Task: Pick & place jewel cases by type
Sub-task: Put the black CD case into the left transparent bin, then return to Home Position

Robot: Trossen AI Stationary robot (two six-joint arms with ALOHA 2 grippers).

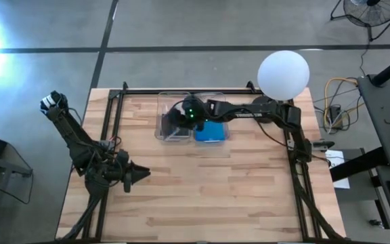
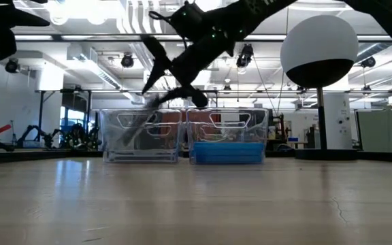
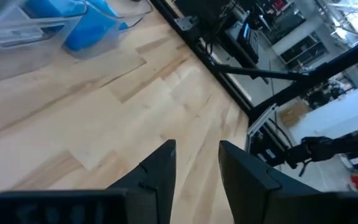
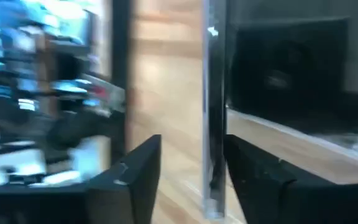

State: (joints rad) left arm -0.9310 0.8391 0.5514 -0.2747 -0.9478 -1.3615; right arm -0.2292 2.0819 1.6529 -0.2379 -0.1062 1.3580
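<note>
Two clear bins stand side by side at the table's far middle. The left bin [image 1: 160, 129] holds dark grey jewel cases [image 1: 176, 132], one leaning aslant inside it [image 2: 136, 133]. The right bin [image 1: 227, 132] holds bright blue jewel cases [image 1: 210, 131] lying flat on its bottom [image 2: 226, 152]. My right gripper [image 1: 175, 116] hovers above the left bin, open and holding nothing [image 2: 154, 68]; in its wrist view [image 4: 191, 162] the dark case just released stands edge-on between the fingers and a dark case [image 4: 291, 81] lies beyond. My left gripper [image 1: 141, 174] waits, open, over the table's left near part [image 3: 197, 162].
A white globe lamp [image 1: 283, 73] stands at the table's far right corner. Dark frame rails run along the left, right and far edges [image 1: 181, 90]. Bare wood spreads across the middle and near part of the table [image 1: 208, 196].
</note>
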